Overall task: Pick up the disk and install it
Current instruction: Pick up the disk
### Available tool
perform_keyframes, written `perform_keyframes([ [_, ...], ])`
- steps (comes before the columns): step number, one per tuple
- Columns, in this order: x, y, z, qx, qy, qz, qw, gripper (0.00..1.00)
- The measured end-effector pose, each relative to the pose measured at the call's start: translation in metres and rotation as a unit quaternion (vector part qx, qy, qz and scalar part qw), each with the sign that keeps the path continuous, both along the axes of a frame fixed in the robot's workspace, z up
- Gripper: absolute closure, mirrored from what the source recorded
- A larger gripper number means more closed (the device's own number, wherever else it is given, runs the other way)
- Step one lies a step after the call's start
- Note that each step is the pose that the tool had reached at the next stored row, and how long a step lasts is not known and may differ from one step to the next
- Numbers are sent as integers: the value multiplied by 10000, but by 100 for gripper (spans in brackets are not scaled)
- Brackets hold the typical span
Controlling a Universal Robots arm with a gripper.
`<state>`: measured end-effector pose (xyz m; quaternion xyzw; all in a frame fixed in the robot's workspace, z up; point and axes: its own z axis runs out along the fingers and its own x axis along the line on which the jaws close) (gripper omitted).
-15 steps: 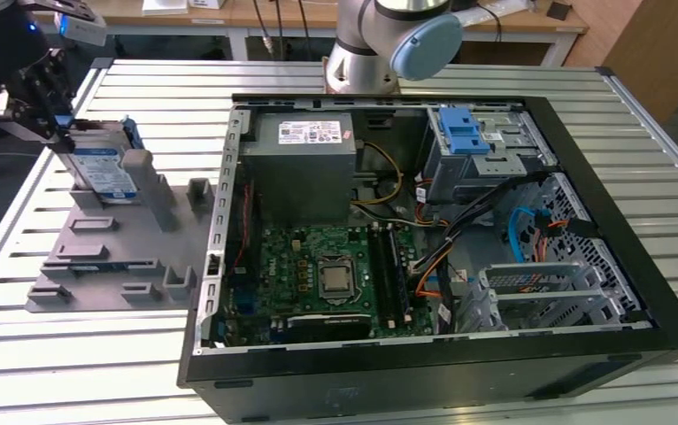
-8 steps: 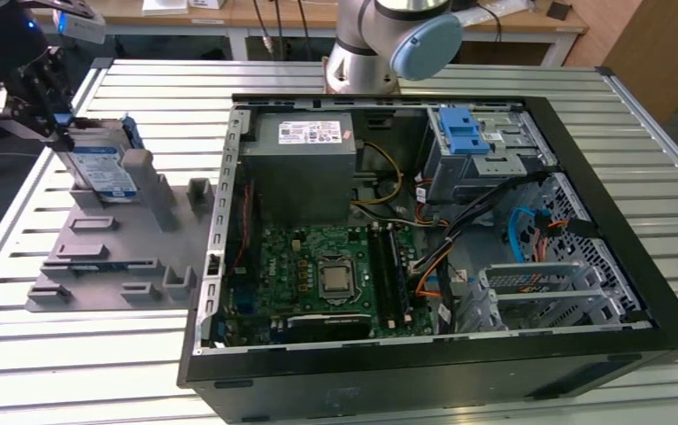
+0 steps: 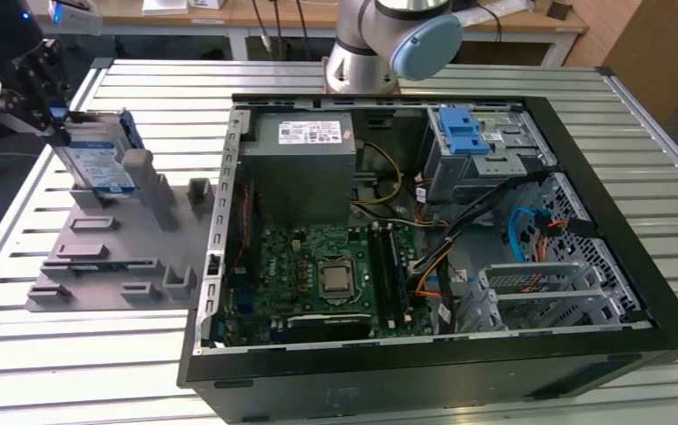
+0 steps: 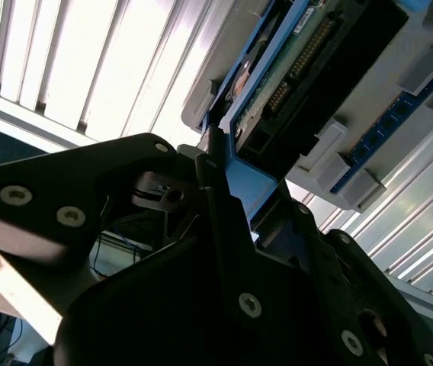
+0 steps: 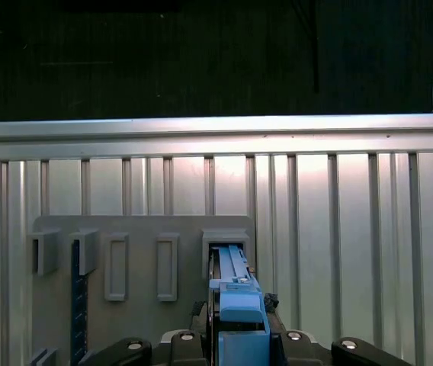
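The gripper [image 3: 56, 113] has its fingers [image 4: 216, 194] pinching the blue-railed top edge of the disk [image 3: 98, 161], which stands upright in a grey fixture [image 3: 115, 257] near the tabletop's [image 3: 91, 363] far corner on the exterior view's left; the print on the disk's white-and-blue label is unreadable

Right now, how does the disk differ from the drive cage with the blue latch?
The disk stands on edge in the grey fixture outside the computer case; the drive cage sits inside it. The disk is a slim labelled slab; the cage is a boxier metal frame. Both carry blue plastic.
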<state>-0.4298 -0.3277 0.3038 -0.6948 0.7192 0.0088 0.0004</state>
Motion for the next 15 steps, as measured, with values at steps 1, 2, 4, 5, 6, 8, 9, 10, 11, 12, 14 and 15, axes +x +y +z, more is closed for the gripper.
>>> perform_keyframes([
  [1,0,0,12,0,0,0,10000,64],
  [2,0,0,24,0,0,0,10000,64],
  [4,0,0,49,0,0,0,10000,64],
  [5,0,0,61,0,0,0,10000,64],
  [6,0,0,73,0,0,0,10000,64],
  [8,0,0,99,0,0,0,10000,64],
  [9,0,0,112,0,0,0,10000,64],
  [10,0,0,126,0,0,0,10000,64],
  [11,0,0,140,0,1,0,10000,64],
  [12,0,0,153,0,0,0,10000,64],
  [14,0,0,173,0,0,0,10000,64],
  [15,0,0,179,0,0,0,10000,64],
])
